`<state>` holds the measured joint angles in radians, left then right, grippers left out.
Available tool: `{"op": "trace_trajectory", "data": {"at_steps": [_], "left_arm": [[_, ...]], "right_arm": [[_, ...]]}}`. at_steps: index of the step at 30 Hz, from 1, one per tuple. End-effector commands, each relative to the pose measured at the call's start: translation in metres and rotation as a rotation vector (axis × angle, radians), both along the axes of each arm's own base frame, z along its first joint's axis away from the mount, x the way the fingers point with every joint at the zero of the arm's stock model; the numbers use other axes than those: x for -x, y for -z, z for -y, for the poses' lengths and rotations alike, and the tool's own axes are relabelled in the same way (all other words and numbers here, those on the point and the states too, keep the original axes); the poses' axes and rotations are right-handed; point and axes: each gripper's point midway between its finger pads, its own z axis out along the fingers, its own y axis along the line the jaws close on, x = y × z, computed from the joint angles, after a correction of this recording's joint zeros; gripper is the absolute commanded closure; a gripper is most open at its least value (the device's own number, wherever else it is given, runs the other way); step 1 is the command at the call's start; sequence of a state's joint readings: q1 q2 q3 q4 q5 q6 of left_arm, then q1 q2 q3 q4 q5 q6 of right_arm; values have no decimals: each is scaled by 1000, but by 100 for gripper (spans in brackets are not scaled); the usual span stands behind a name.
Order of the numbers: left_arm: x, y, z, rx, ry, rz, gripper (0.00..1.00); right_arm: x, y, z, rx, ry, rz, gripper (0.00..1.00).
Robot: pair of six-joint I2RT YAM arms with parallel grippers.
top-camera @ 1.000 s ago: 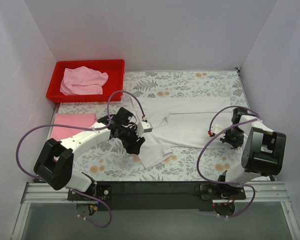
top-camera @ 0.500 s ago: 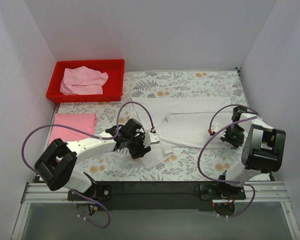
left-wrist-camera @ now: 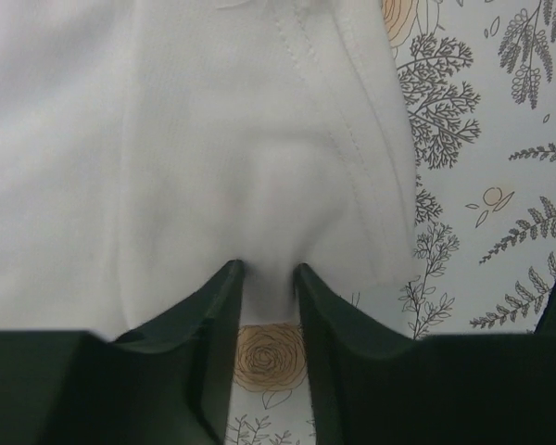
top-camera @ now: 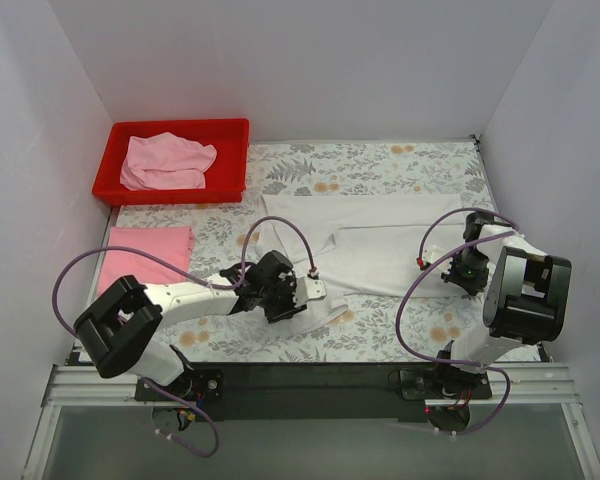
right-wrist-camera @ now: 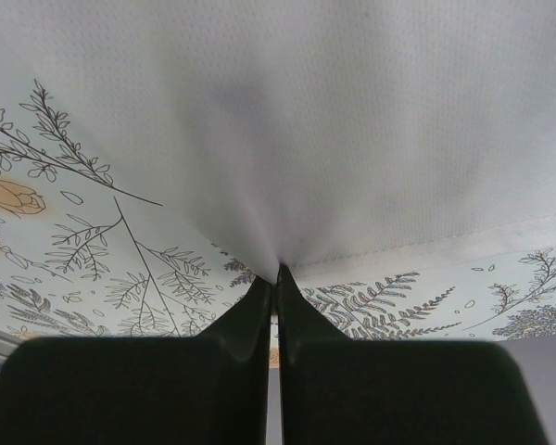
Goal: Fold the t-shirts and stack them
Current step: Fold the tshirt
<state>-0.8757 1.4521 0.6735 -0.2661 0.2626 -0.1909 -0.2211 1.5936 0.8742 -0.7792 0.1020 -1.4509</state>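
Observation:
A white t-shirt (top-camera: 380,235) lies spread across the middle of the floral table (top-camera: 400,165). My left gripper (top-camera: 288,308) sits at the shirt's near-left flap, closing on a bunched fold of white cloth (left-wrist-camera: 269,185); in the left wrist view the cloth fills the narrow gap at the left gripper (left-wrist-camera: 269,271). My right gripper (top-camera: 467,272) is at the shirt's right edge. In the right wrist view the right gripper (right-wrist-camera: 278,269) is pinched tight on the hem of the white t-shirt (right-wrist-camera: 334,111). A folded pink t-shirt (top-camera: 145,255) lies flat at the left.
A red bin (top-camera: 180,124) at the back left holds crumpled pink shirts (top-camera: 165,160). White walls close the table in on the left, back and right. Purple cables loop over both arms.
My left gripper has moved toward the near edge and slightly right. The right gripper has stayed almost in place on the hem.

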Motion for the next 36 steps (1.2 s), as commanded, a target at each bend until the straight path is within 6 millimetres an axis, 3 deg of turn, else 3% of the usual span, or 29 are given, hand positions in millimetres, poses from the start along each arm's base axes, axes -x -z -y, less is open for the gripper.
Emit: {"op": "trace_trajectory", "data": {"at_steps": [1,5,6,10,13,15,17,19,23,30,36], "left_arm": [[7,32,-27,-140,-16,-5,76],[22,25,-30,-150,6,-77,97],[22,12,-22,-110,17,-81,99],[45,-16,-23,-86,81,-167,100],[67,-26,-40,-118,112,-235,100],[68,-43,-45,-84,100,-229,100],[60,-64,-44,-36,67,-231,100],[50,-73,-44,-26,41,-225,100],[1,-104,-43,60,-59,-181,100],[-69,-117,-43,92,-134,-72,100],[-117,-115,-41,98,-193,-42,100]], "right_arm": [[16,14,-10,-58,21,-75,99],[19,11,-11,-64,26,-80,99],[22,9,-12,-66,23,-82,99],[34,3,-16,-80,22,-93,99],[51,-1,-20,-84,10,-110,99],[54,-6,-20,-84,2,-91,99],[57,-12,-23,-97,-3,-92,99],[54,-19,-24,-107,-3,-87,99],[26,-40,-19,-110,7,-55,99],[-21,-52,-18,-148,34,-12,99],[-53,-57,-14,-142,47,16,99]]}}
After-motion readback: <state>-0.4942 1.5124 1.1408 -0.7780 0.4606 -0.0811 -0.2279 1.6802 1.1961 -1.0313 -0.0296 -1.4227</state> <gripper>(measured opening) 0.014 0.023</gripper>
